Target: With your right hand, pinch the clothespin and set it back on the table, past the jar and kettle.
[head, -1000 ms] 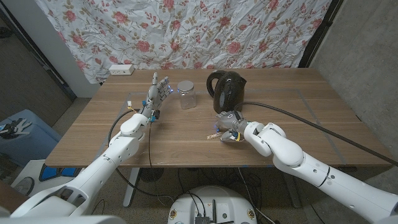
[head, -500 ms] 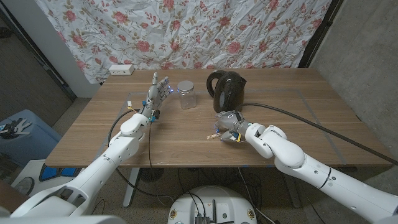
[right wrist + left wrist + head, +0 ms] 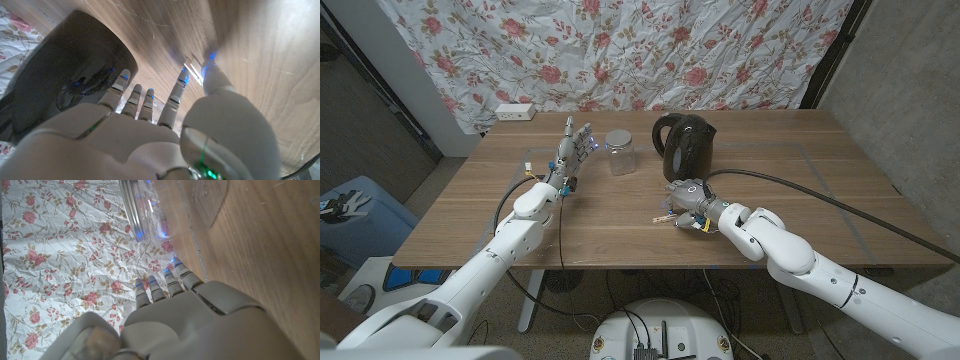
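Clothespin: lay on the counter just in front of the kettle, at the tips of the right hand; small and pale, seemingly wooden, though too small for detail. In the right wrist view a pale sliver of it showed between the thumb and the nearest finger.
Handling: judged very light and stiff, with a spring that would resist a squeeze at the tail end. Lying low on the wood, it would likely skid or flip if pushed from one side only, so it called for a pinch across its long sides near the middle, thumb against one finger.
Right hand: was over the clothespin with fingers curled down and thumb and finger on either side of it; whether they had already closed on it could not be told.
Kettle: black, upright, just behind the right hand; close enough to be knocked on the lift.
Jar: clear glass, standing beside the kettle, towards the left hand.
Left hand: stood upright near the jar, fingers spread apart, holding nothing.
Counter: wooden, smooth; bare wood lay beyond the jar and kettle, where the clothespin was to go.
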Tool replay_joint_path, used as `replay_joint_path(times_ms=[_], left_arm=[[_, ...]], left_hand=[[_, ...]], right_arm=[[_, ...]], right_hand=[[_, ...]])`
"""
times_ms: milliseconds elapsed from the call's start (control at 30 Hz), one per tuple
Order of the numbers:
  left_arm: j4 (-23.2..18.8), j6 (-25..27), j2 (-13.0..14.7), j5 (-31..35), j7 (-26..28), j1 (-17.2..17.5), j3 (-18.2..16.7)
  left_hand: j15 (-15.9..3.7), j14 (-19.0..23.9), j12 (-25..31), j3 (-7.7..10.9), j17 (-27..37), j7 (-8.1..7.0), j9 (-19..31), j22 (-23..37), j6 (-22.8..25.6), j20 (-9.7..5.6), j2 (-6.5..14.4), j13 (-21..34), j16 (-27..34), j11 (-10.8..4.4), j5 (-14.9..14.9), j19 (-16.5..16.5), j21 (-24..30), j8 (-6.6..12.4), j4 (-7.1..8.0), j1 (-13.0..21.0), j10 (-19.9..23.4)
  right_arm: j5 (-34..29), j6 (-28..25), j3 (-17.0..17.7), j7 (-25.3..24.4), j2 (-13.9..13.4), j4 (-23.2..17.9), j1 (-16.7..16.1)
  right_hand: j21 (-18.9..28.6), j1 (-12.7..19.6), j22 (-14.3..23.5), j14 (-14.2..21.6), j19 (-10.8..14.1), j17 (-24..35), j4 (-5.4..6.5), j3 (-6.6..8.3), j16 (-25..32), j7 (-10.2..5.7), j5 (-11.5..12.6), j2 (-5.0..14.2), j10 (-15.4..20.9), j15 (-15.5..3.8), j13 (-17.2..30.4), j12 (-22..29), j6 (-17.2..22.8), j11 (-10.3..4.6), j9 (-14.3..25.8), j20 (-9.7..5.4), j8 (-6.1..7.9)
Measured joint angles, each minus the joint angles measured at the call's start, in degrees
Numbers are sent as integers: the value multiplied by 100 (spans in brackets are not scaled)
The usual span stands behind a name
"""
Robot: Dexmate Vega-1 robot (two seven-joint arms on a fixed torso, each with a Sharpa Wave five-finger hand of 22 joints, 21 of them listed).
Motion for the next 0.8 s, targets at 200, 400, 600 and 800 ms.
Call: replay_joint_path(times_ms=[200,400,600,800], left_arm=[[0,-1,0,0,0,0,0],[0,-2,0,0,0,0,0],[0,-2,0,0,0,0,0],[1,-2,0,0,0,0,0]], left_hand=[[0,0,0,0,0,0,0,0,0,0,0,0,0,0,0,0,0,0,0,0,0],[0,0,0,0,0,0,0,0,0,0,0,0,0,0,0,0,0,0,0,0,0],[0,0,0,0,0,0,0,0,0,0,0,0,0,0,0,0,0,0,0,0,0],[0,0,0,0,0,0,0,0,0,0,0,0,0,0,0,0,0,0,0,0,0]], right_arm=[[69,23,6,-232,-30,57,-42],[104,26,6,-429,-43,109,-75],[117,27,-4,-521,-45,178,-85],[145,27,-29,-739,-42,241,-71]], right_hand=[[0,105,0,88,50,15,0,1,32,-6,1,-15,119,-25,16,21,112,4,16,-9,54],[0,144,0,183,93,41,14,-13,67,-15,1,23,235,-81,16,42,288,-30,42,-52,177],[0,264,-1,245,154,41,17,-15,116,-25,1,24,305,-143,16,42,414,-90,57,-112,222],[0,337,-1,268,192,68,17,-14,117,-12,2,98,385,-166,15,65,463,-119,69,-151,265]])
